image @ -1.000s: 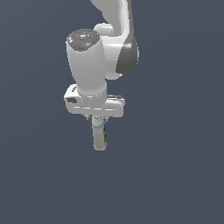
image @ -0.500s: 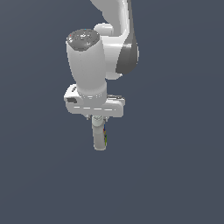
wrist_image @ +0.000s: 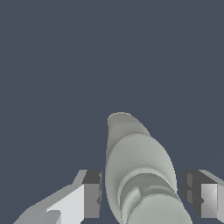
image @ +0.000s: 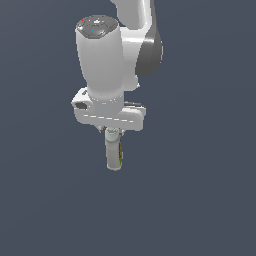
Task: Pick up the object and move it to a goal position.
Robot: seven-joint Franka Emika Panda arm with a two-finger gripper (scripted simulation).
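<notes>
The white cleaner bottle [image: 114,156] hangs straight down from my gripper [image: 113,132] in the exterior view, with a thin strip of coloured label along its side. In the wrist view the bottle [wrist_image: 135,170] runs away from the camera between the two fingers, cap end nearest. The left finger [wrist_image: 92,194] and the right finger [wrist_image: 192,192] sit against its sides. The gripper is shut on the bottle near its neck. The bottle's top shows just below the white arm in the exterior view.
Only a plain dark blue-grey background shows around and below the bottle in both views. No table edge, container or goal marker is visible.
</notes>
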